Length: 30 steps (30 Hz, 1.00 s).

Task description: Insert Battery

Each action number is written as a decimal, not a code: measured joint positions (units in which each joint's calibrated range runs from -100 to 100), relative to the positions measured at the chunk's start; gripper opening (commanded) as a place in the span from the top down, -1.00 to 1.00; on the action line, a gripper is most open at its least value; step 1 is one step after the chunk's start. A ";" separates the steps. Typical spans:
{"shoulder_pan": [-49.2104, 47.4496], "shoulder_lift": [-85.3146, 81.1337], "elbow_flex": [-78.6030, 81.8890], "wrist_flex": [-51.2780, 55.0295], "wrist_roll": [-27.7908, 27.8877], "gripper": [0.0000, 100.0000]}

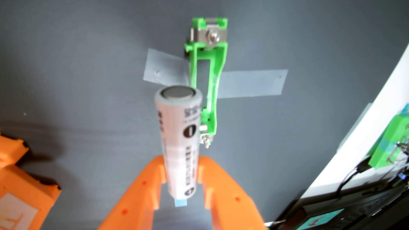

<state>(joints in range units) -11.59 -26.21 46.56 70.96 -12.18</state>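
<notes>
Wrist view, read left to right. At the lower left corner of the frame you had an orange printed part [24, 188] resting on the grey table [77, 73]; it played no role here.

Centre: your gripper [182, 174] was closed on the battery [180, 141], the two orange fingers [152, 177] pinching its lower half from either side. The cell stood out beyond the fingertips, its flat metal end facing the camera, held clear above the table. A small blue tab [180, 202] showed on the table below its near end.

Handling judgement: a rigid cylinder, probably fairly dense for its size, with a smooth printed sleeve that could slip or roll between hard plastic fingers. You gripped it across the diameter near one end; a hold nearer mid-length would likely resist tilting better.

Just right of the cell: the green battery holder [208, 73], fixed to the table by grey tape [250, 84] across its middle, with a metal contact and nut [212, 36] at its far end. The cell overlapped the holder's near left part in view, not yet seated; the slot looked empty.

Right edge of the table: a white board [363, 137] and another green part [391, 143], blurred.
</notes>
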 measured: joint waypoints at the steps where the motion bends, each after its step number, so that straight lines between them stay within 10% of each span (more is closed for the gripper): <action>1: -0.25 0.00 0.27 -0.67 0.00 0.97; 30: 0.41 0.00 10.49 -17.57 0.10 0.97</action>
<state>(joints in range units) -11.18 -26.21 57.05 53.39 -12.08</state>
